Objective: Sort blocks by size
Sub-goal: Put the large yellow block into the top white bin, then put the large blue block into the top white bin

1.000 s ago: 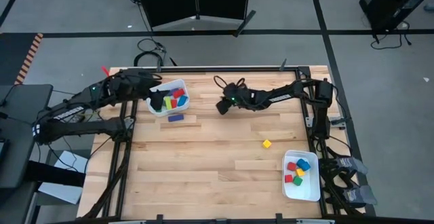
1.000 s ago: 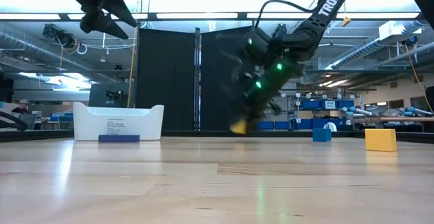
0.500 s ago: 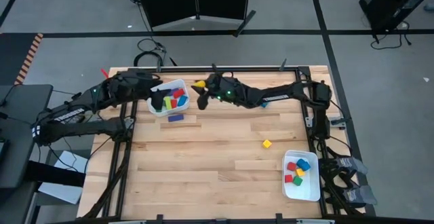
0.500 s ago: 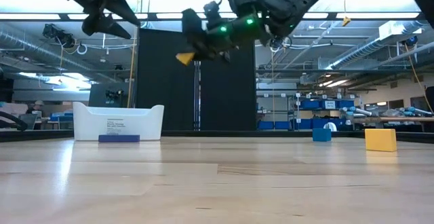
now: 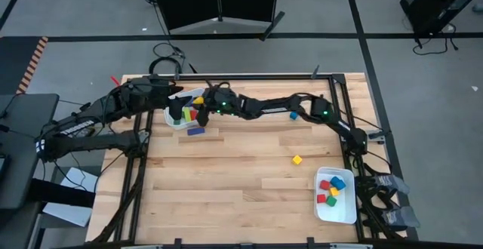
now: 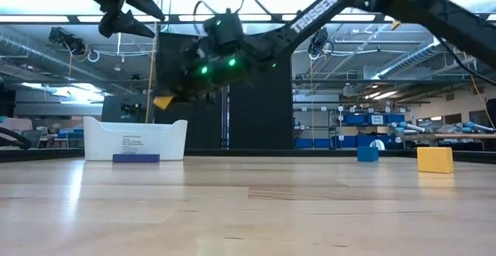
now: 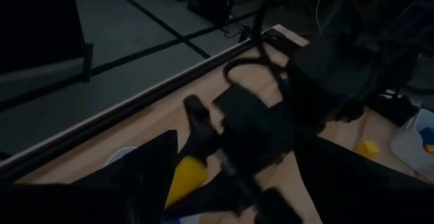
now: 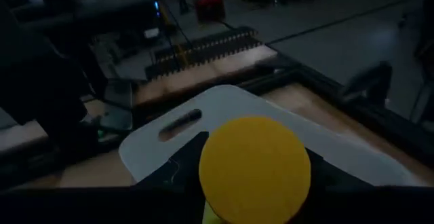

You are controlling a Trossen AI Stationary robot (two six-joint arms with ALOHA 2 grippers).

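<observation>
My right gripper (image 5: 202, 102) reaches across to the far left and is shut on a yellow block (image 5: 198, 99), in the air over the white tray (image 5: 171, 119) that holds several coloured blocks. In the low view the yellow block (image 6: 163, 101) hangs just above the tray (image 6: 136, 140). My left gripper (image 6: 151, 25) is open and empty, high above the same tray. A blue bar (image 5: 195, 130) lies on the table against the tray's near side. A yellow cube (image 5: 297, 159) and a blue cube (image 5: 293, 115) lie loose on the table. My right gripper pinches the yellow block between its two fingers, with the block's free end (image 6: 160, 101) sticking out past the fingertips. The arm comes from the table's right, slanting down. The block is lifted clear; its face (image 8: 254, 170) looks round and fills the wrist view over the tray (image 8: 224, 108).
A second white tray (image 5: 341, 213) with red, blue, green and yellow cubes stands at the near right corner. The two arms are close together over the far left tray. The table's middle and near left are bare wood.
My right gripper has lifted the yellow block from low over the table's far middle, carried it toward the left edge, and come down somewhat over the far left tray. The arm has stretched out across the table. The block has stayed in the fingers.
</observation>
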